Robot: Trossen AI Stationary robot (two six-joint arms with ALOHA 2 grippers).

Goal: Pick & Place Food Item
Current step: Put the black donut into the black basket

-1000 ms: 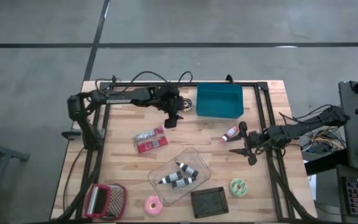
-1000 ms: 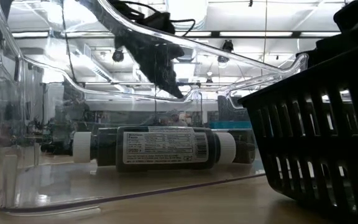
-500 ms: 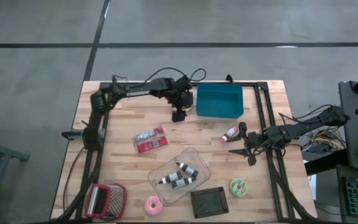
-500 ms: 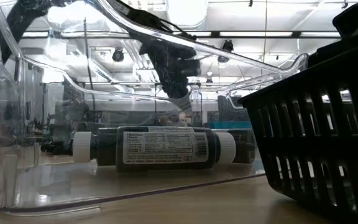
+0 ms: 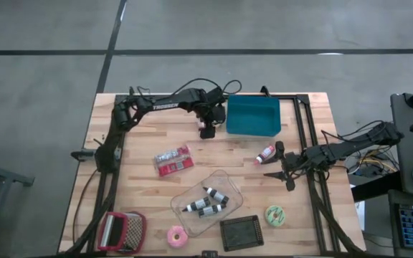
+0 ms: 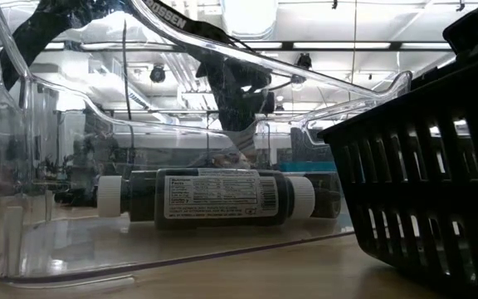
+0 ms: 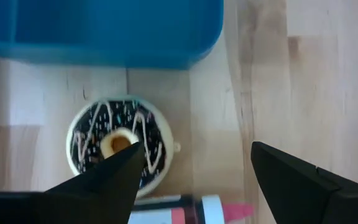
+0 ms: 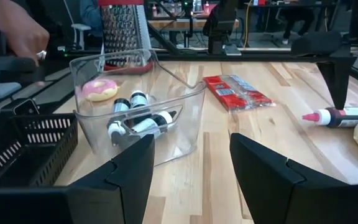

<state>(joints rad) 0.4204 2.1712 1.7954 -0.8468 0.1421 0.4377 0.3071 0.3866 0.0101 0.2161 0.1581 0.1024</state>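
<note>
A chocolate doughnut (image 7: 92,140) with white drizzle lies flat on the wooden table, just left of the blue bin (image 5: 253,116). My left gripper (image 5: 208,129) hangs over it, pointing steeply down, fingers open. In the left wrist view (image 7: 197,149) one fingertip stands in front of the doughnut's hole and the other over bare wood. I see no touch. My right gripper (image 5: 287,172) waits at the table's right, open, with nothing between its fingers (image 8: 191,155).
A tube with a white cap (image 7: 188,210) lies beside the doughnut, and another small tube (image 5: 266,152) lies by my right gripper. Mid-table are a red packet (image 5: 173,160) and a clear tub of bottles (image 5: 206,202). Near the front edge are a grater (image 5: 122,231), a pink doughnut (image 5: 176,234), a black basket (image 5: 240,231) and a green doughnut (image 5: 274,215).
My left arm has shifted its gripper a little way toward the blue bin and over the doughnut. The gripper has tipped more steeply downward on the way.
</note>
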